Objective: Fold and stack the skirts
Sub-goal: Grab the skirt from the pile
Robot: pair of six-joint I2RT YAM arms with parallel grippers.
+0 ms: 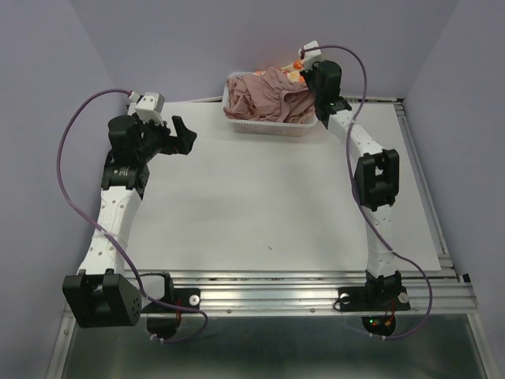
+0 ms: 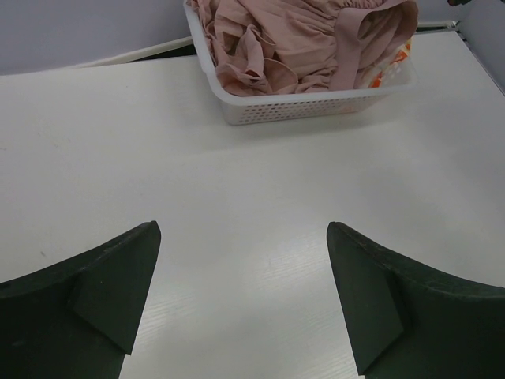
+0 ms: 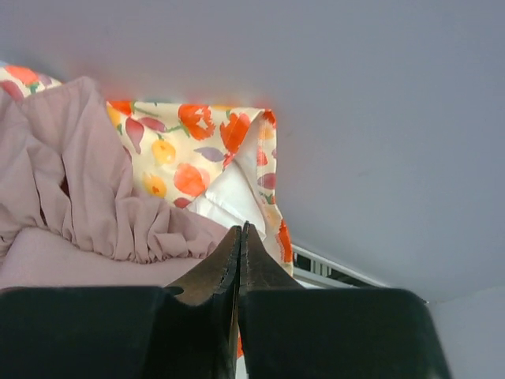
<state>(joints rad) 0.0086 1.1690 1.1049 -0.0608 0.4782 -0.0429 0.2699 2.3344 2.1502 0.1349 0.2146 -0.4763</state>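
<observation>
Starting with the pink skirt (image 1: 264, 96), lying bunched and ruffled in the white basket (image 1: 264, 128) at the far edge of the tabletop (image 1: 260, 213), a little right of centre. Spotting the printed skirt (image 3: 185, 150) tucked beneath and behind it, peeking out at the basket's far right corner.

Not folding or stacking anything yet. Judging this as the very first step: fetching a skirt out of the basket.

Reaching into that far right corner with the right tool (image 3: 241, 230), pressed fully together tip to tip right at the edge of the pink ruffle, with printed cloth just beyond. Not managing to tell whether catching any fabric or none.

Holding the left tool (image 2: 243, 229) spread wide and carrying nothing, hovering over bare tabletop on the left, pointing at the basket from well apart.

Next, by the look of it: opening the right tool and closing it again on the cloth in the basket, then drawing it to the near side and spreading it flat. Watching for both skirts dragging out together, or the light basket tipping or sliding with the pull.

Noting plenty of open white tabletop between basket and arm bases for laying out and folding. Minding the back wall close behind the basket, and the side wall and rail on the right, leaving little swinging room there.
</observation>
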